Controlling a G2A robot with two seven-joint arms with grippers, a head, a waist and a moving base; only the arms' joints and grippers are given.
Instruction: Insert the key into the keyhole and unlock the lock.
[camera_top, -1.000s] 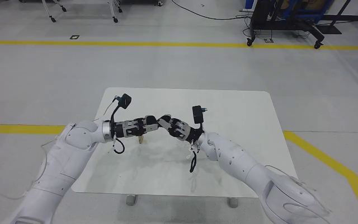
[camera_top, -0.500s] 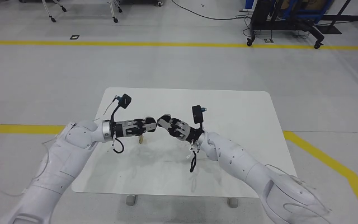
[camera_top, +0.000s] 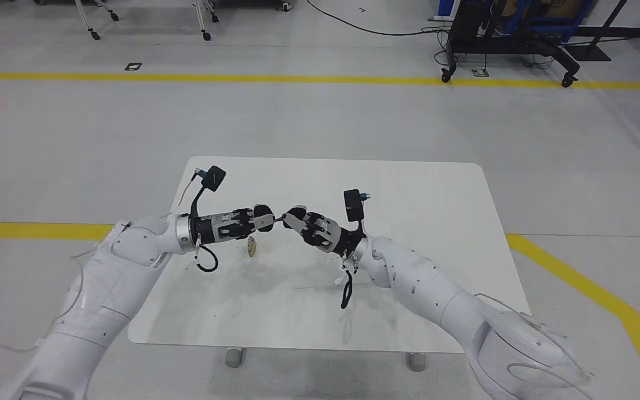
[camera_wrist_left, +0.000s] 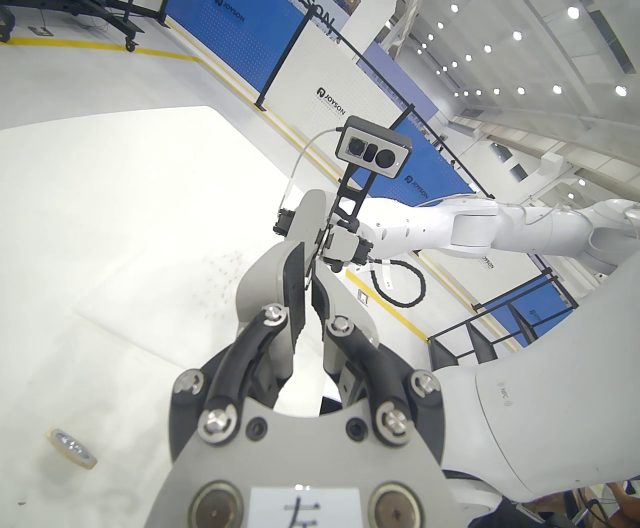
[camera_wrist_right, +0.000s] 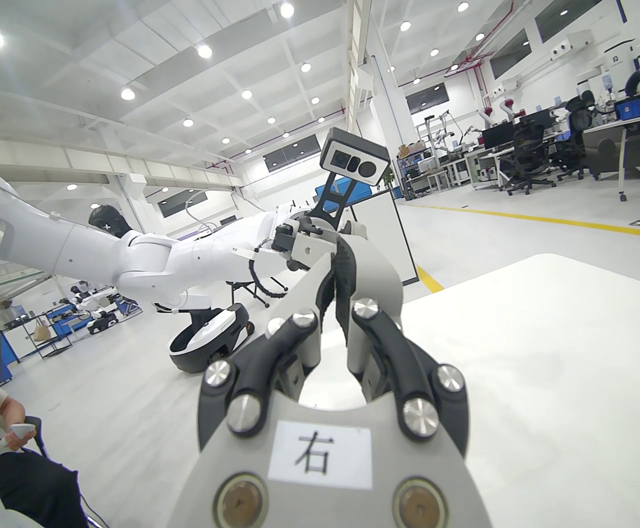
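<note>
left gripper has its fingers pinched on a thin dark strip, the key i'd guess. right gripper is clenched, tip to tip with it above the table. small brassy lock lies below. the key is light, stiff and slick, so pinch its flat head.

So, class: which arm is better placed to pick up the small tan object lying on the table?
Left, probably. The left gripper hangs nearly over the small tan object; the right gripper sits farther off. Both look shut, so it must open first.
</note>
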